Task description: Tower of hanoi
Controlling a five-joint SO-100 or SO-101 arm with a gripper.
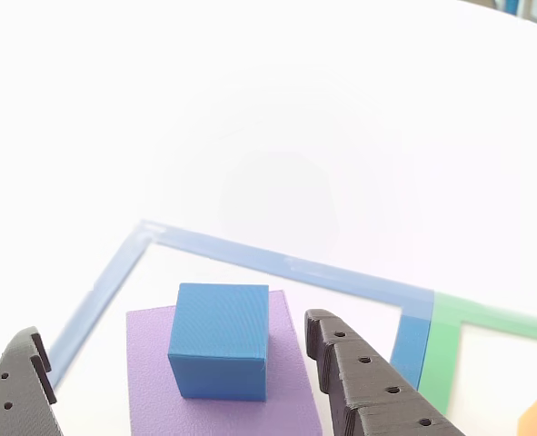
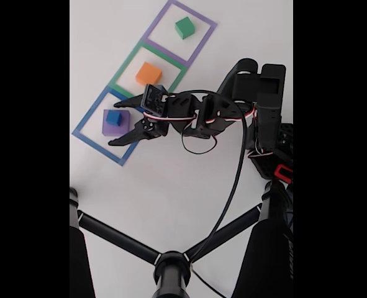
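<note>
Spread gripper point(image 1: 182, 386) fingers flanking blue block point(image 1: 221, 338), flat atop purple block point(image 1: 150, 363), untouched.

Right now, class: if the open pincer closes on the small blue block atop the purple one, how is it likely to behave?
The blue block looks rigid, matte plastic, so it probably grips without slipping. Flat faces mean it shouldn't roll. It sits loose on the purple block, so a push from the pincer might slide it off.
</note>
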